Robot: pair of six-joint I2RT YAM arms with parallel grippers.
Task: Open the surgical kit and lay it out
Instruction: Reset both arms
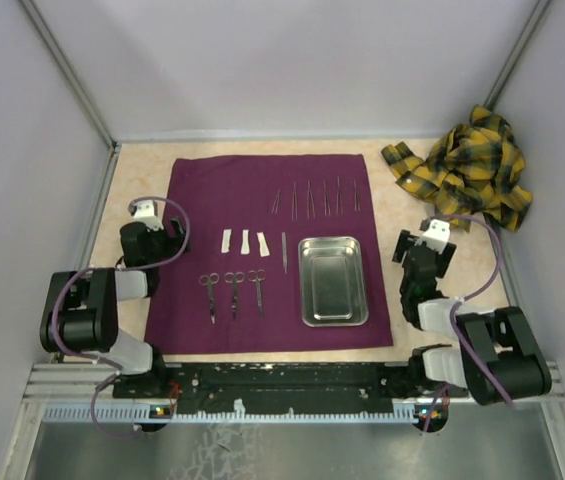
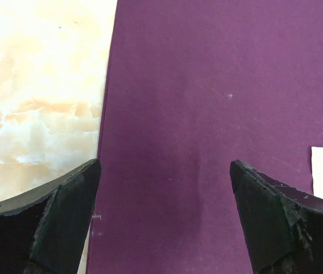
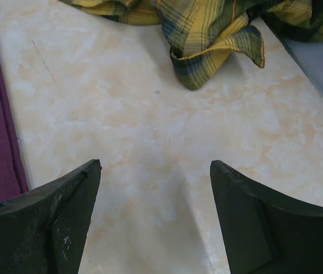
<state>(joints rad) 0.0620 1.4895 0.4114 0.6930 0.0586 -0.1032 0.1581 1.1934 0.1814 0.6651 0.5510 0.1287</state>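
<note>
Top external view: the left gripper (image 2: 164, 165) hangs wide open and empty over the left edge of the purple cloth (image 1: 262, 200). The right gripper (image 3: 155, 164), also wide and empty, is over bare table (image 1: 402, 200) just right of the cloth. The cloth lies spread flat mid-table. Nearest on it are three scissors (image 1: 233, 293) side by side, left of the steel tray (image 1: 333, 280). Beyond them lie three white pieces (image 1: 245, 241) and one thin tool (image 1: 284, 252). Farthest is a row of slim instruments (image 1: 314, 198). A plaid rag (image 1: 467, 165) lies bunched at far right.
</note>
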